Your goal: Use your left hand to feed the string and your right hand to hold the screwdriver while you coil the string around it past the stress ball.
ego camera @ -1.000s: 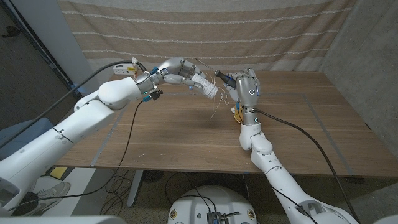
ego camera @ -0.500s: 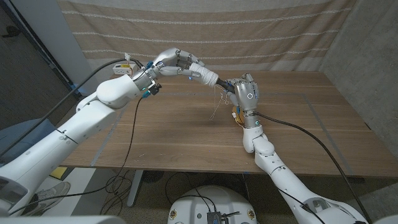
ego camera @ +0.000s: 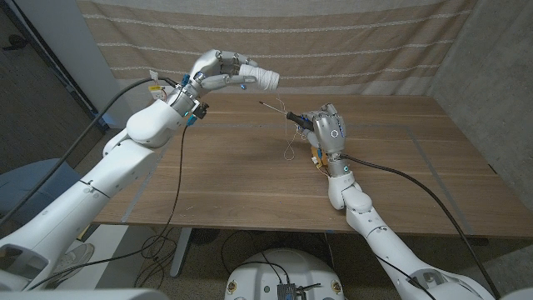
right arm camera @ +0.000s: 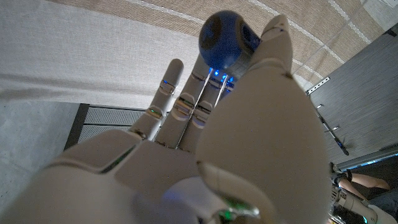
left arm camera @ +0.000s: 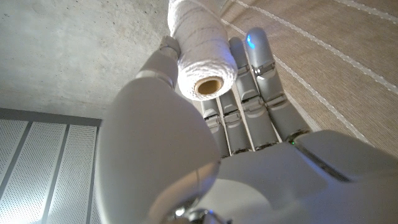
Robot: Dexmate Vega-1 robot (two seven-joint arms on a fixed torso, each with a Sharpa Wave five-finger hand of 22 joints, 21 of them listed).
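Fingers (left arm camera: 249, 93) of the left hand (ego camera: 218, 73) wrap a white, ribbed spool of string (ego camera: 265, 78), held high above the wooden desk (ego camera: 225, 179). Right hand (ego camera: 326, 132) grips the screwdriver (ego camera: 287, 115), its thin metal shaft pointing left, pale string (ego camera: 289, 147) dangling toward the desk.
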